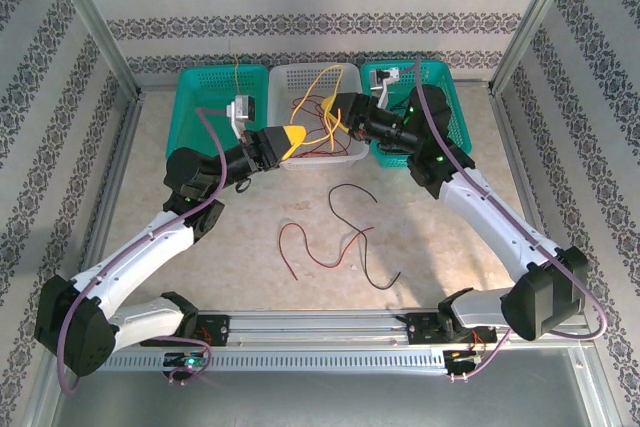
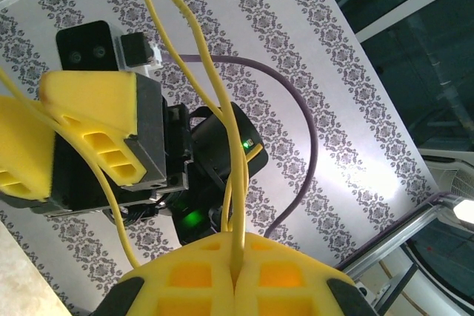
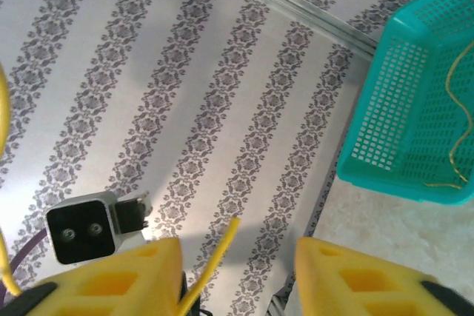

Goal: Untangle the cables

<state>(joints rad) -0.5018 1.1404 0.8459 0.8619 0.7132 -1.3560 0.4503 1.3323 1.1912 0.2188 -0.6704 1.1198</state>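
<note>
Above the white basket (image 1: 282,77): yellow cable (image 2: 243,212) lifted in tall loose loops, lower part hanging in the air clear of the basket.
Other cables: red cable (image 1: 284,247) and black cable (image 1: 362,259) lying curled on the counter (image 1: 240,237) in front of the baskets, crossing each other, well apart from both arms; a red strand (image 1: 322,132) in the white basket, apart from the yellow one.
Feel, as a guess: very light, thin, limp yet springy, keeping its curl; smooth jacket, likely to slide through soft pads under a sideways pull; not fragile, but apt to snag on basket mesh or on the red strand.
Where to take hold: near a free end or on a plain run, away from any crossing; two grips on one cable, set apart, for drawing it clear of the tangle.
Left end effector (image 2: 235,275): clamped tight on the yellow cable, pinched in the seam between the pads.
Right end effector (image 3: 237,257): jaws apart, a free yellow end poking up between the fingers, touching neither as far as visible; close to the left one, over the white basket.
Surroundings: teal basket (image 1: 195,112) left of the white one, with a thin yellow wire (image 3: 461,109) inside; second teal basket (image 1: 455,97) on the right, under the right arm.
</note>
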